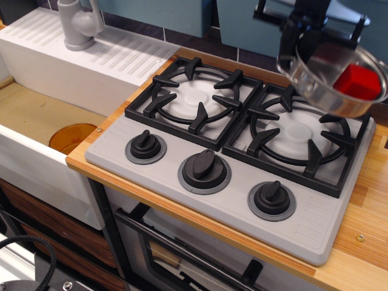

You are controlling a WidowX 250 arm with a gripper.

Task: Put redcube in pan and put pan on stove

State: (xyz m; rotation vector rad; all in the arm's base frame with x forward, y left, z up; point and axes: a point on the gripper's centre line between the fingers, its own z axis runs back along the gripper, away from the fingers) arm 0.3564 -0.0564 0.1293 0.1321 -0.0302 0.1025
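Note:
The pan (327,91) hangs tilted in the air above the back right of the stove (121,151), clear of the right burner grate (297,133). The redcube (359,82) lies inside the pan against its right wall. My gripper (297,51) comes down from the top edge and is shut on the pan's left rim. The pan's far handle (357,21) shows by the picture's right edge. Both burner grates are bare.
Three black knobs (205,170) line the stove's front. A white sink (36,121) with an orange drain (71,136) and a grey faucet (79,24) lies to the left. The wooden counter (364,212) runs along the right. An oven door (182,254) is below.

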